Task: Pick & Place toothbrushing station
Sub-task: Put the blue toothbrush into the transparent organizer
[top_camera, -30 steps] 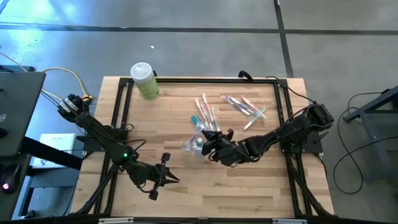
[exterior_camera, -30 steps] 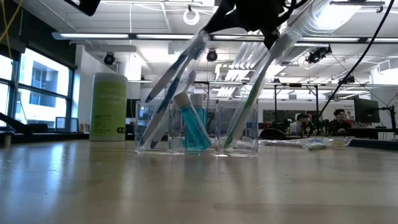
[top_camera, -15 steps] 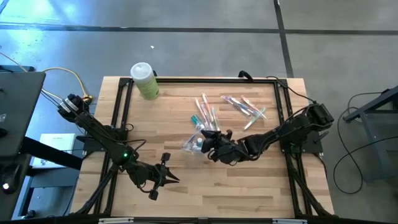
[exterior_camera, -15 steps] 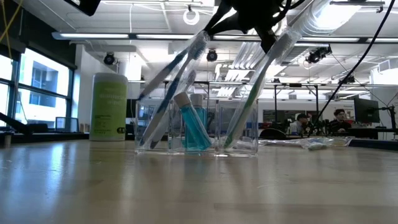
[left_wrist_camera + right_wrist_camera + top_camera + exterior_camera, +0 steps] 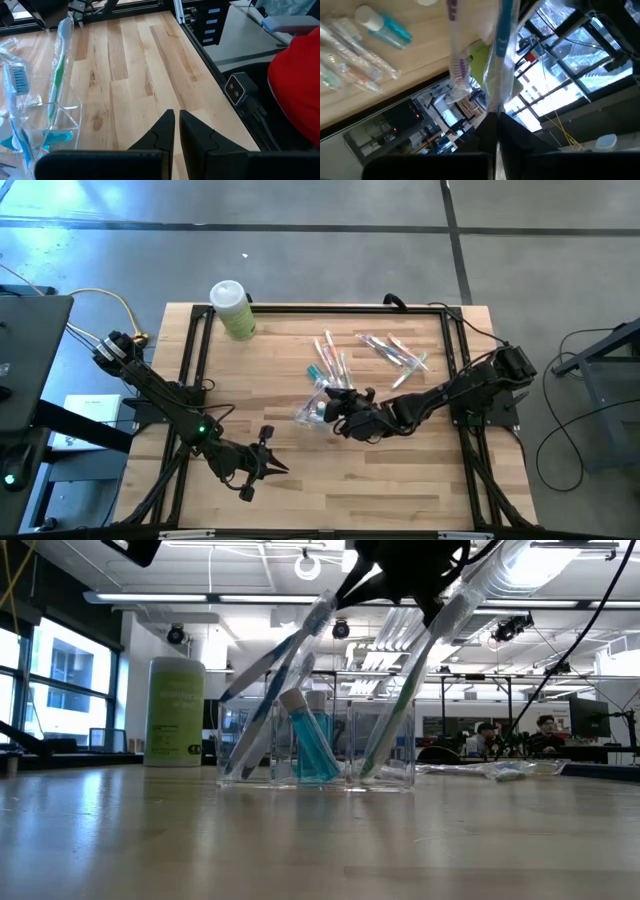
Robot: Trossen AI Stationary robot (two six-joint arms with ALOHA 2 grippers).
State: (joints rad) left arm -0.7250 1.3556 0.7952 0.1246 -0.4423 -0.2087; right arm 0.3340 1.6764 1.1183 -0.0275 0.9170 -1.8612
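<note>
Right gripper [image 5: 345,406] clamped on wrapped toothbrush [image 5: 415,670], barely shifted since a second ago, tip just above clear holder [image 5: 315,745] mid-worktop (release next, likely). Left gripper [image 5: 268,465] closed, empty, near-left.

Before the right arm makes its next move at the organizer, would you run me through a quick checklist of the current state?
1. Right gripper shut on wrapped toothbrush: ok.
2. Toothbrush tip inside clear organizer: not yet.
3. Organizer upright on the table: ok.
4. Left gripper shut, parked away from the organizer: ok.
5. Spare wrapped toothbrushes lying apart from the organizer: ok.
6. Green canister out of the way: ok.
</note>
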